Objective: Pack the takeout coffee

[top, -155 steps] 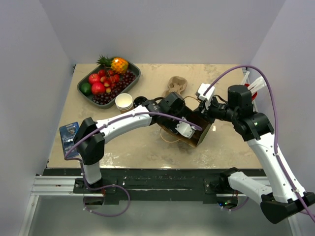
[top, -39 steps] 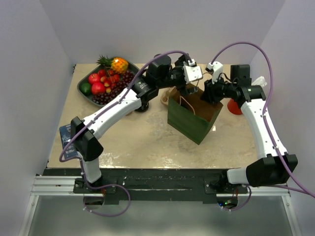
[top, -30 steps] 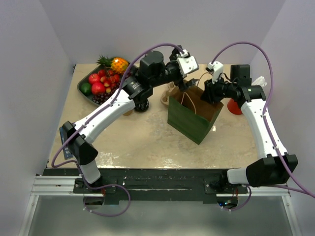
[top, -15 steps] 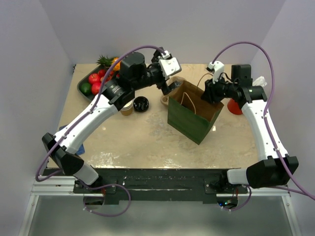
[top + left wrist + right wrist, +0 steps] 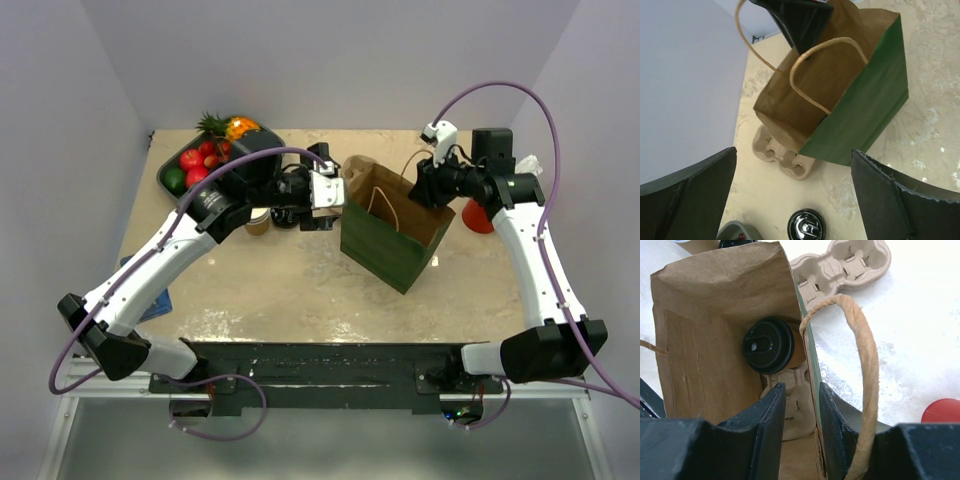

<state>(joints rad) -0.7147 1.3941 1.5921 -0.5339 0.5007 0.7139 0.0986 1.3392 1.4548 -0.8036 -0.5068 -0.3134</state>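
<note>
One takeout coffee cup with a black lid stands inside the green paper bag, set in a pulp carrier on the bag's floor. My right gripper straddles the bag's far right wall at the rim, one finger inside and one outside, with a gap showing beside the paper. My left gripper hovers wide open just left of the bag, holding nothing. A loose black lid lies on the table below it. Stacked tan cups peek out behind the left arm.
A second pulp carrier lies against the bag's far left corner. A grey tray of fruit sits at the back left. A red cup stands right of the bag. A blue packet lies near the left edge.
My left arm has risen, shifting slightly left to the bag's left side. The right gripper has stayed at the bag's rim.
</note>
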